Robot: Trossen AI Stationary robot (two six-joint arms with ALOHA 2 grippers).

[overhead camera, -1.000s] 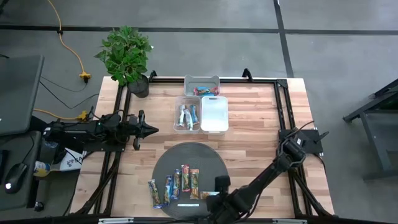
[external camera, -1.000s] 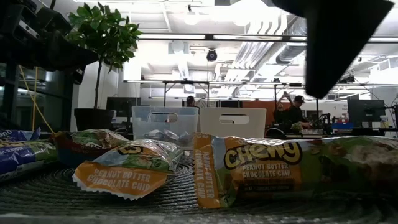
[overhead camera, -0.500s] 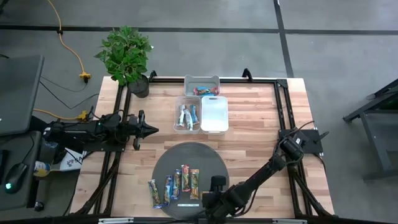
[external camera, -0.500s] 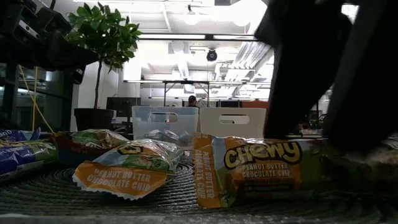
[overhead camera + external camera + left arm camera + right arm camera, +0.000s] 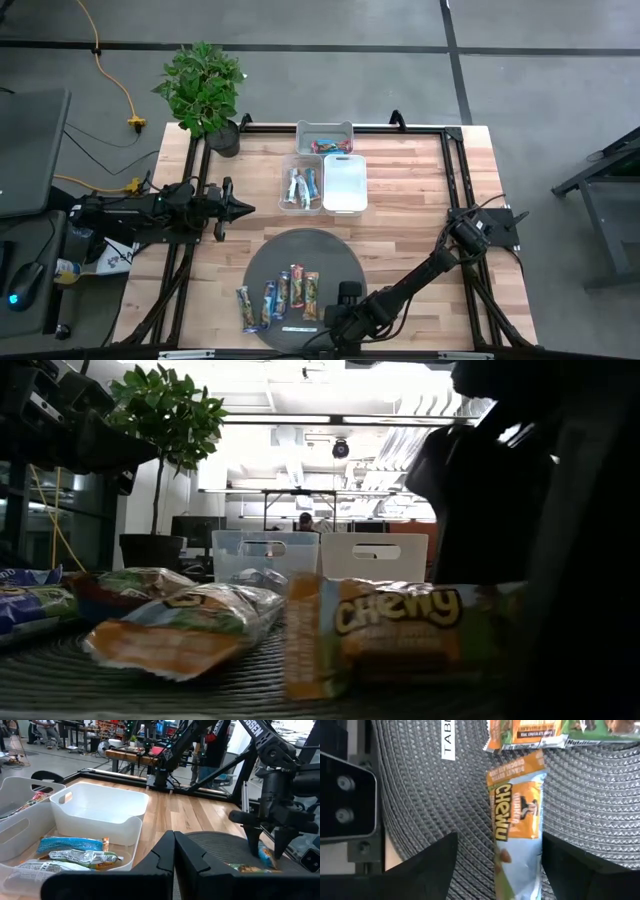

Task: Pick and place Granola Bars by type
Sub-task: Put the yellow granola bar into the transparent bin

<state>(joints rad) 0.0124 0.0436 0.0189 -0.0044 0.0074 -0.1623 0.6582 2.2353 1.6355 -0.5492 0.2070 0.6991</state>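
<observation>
The right gripper (image 5: 495, 865) had dropped over the near Chewy bar (image 5: 517, 820) on the mat (image 5: 340, 250), jaws wide astride it, ready to pinch.

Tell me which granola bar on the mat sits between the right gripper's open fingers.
The orange-and-green Chewy bar, lying apart from the row at the round mat's near edge. The right gripper straddles it, open; the other bars lie side by side, untouched.

From above, the right gripper (image 5: 335, 322) covers the Chewy bar (image 5: 516, 825), and its far end runs off the right wrist picture. The bars in the clear bin (image 5: 301, 185) are too small to read. The low view's near bars (image 5: 180, 628) are blurred.
</observation>
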